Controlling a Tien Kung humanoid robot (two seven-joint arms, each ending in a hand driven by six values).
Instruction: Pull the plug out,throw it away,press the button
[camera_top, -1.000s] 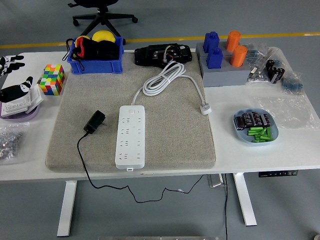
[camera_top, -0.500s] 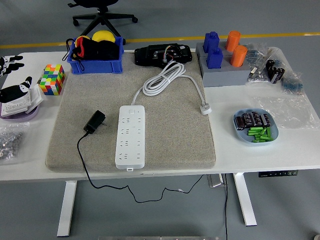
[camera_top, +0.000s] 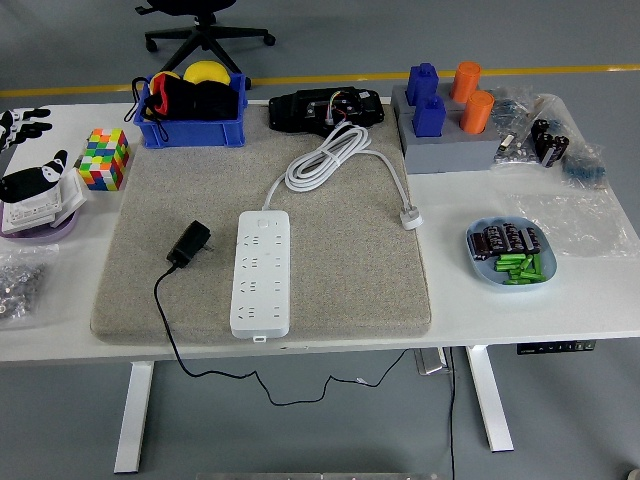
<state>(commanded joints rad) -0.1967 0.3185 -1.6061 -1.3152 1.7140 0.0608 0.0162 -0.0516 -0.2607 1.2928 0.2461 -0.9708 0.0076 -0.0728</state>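
- While only the left robot hand is in view, open and empty, the black plug (camera_top: 189, 243) lies loose on the grey mat (camera_top: 350, 270).
- Just right of it lies the white power strip (camera_top: 262, 271).
- Further right, the strip's white cord (camera_top: 325, 158) lies coiled.

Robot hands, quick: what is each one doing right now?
Left robot hand: open and empty, at the left edge of the head view.
Right robot hand: not in the head view.

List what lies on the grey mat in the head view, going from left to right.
Black plug adapter → white power strip → coiled white cable → white plug at that cable's end, near the mat's right edge. Only the left robot hand is in view.
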